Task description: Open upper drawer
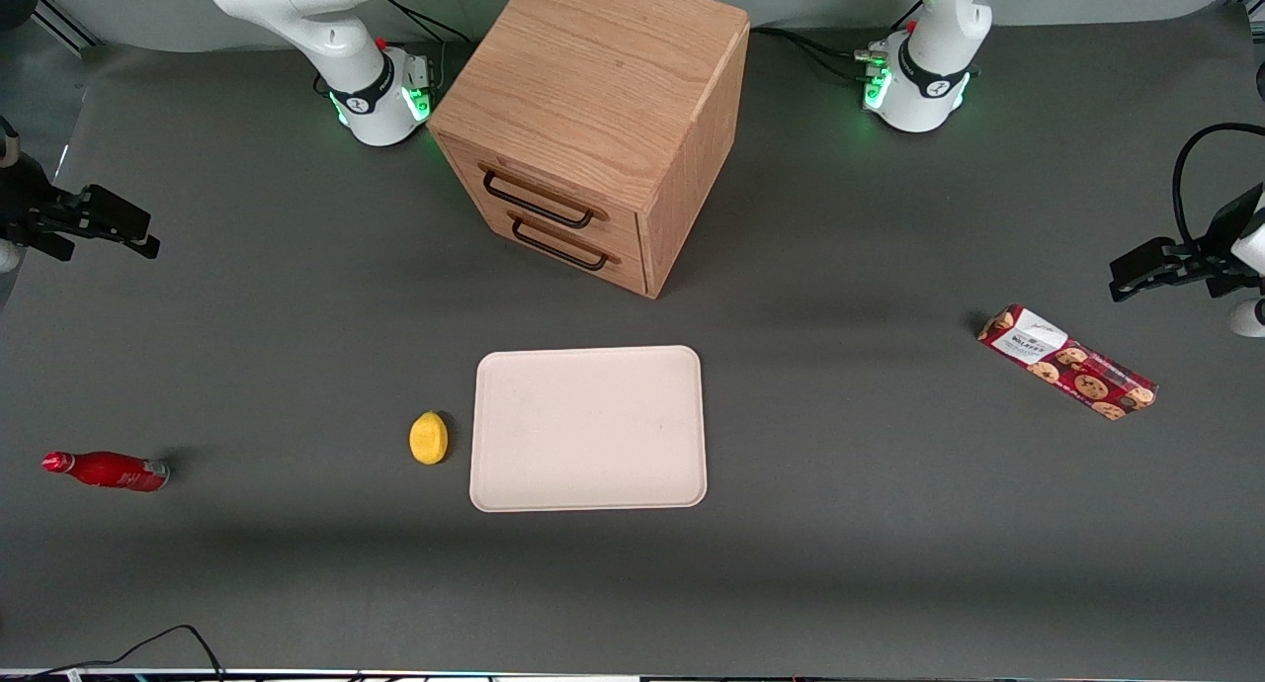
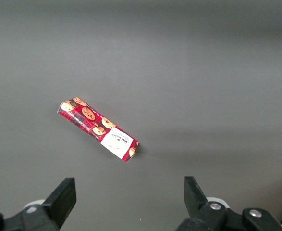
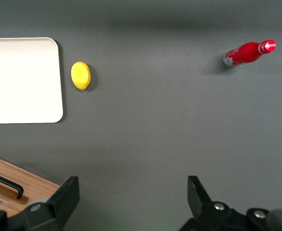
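The upper drawer (image 1: 542, 196) sits shut in the cabinet (image 1: 593, 99), which stands near the tabletop (image 1: 840, 524) edge farthest from the front camera; its dark handle (image 1: 539, 200) lies just above the bottom drawer's handle (image 1: 559, 246). The right gripper (image 1: 133, 232) hovers spread and empty at the working arm's end, well apart; hooking the wrong bar is the likely slip, or dragging the whole cabinet toward the tray (image 1: 589, 428) and lemon (image 1: 428, 437)

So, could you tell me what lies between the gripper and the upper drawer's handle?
Nothing: in the front view only bare grey table separates the open gripper, at the working arm's end, from the shut upper drawer.
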